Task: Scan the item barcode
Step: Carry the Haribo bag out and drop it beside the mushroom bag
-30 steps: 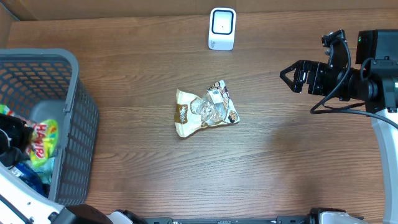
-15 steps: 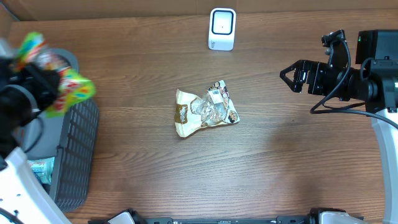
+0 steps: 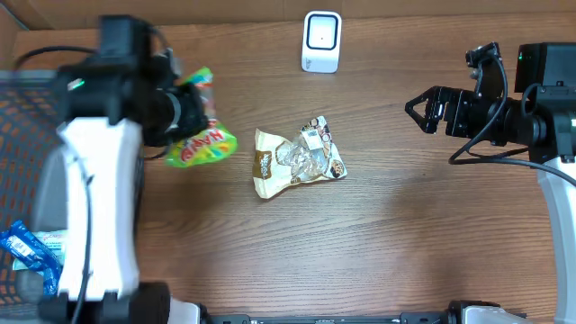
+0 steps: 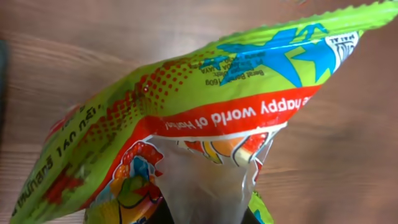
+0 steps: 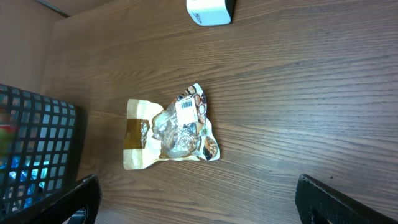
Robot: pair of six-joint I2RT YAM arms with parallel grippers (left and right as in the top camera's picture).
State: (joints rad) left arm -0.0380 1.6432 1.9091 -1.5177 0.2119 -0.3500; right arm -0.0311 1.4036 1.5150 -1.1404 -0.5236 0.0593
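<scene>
While the left gripper (image 3: 177, 117) is clamped on the green candy bag (image 3: 200, 144), lifted left of the white scanner (image 3: 321, 41), the right gripper (image 3: 416, 110) stands wide open, well right of that scanner.

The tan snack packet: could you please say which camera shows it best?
The right wrist view: the packet lies whole, barcode label facing up. Overhead shows it whole but smaller. The left wrist view misses it, filled by the green candy bag.
</scene>
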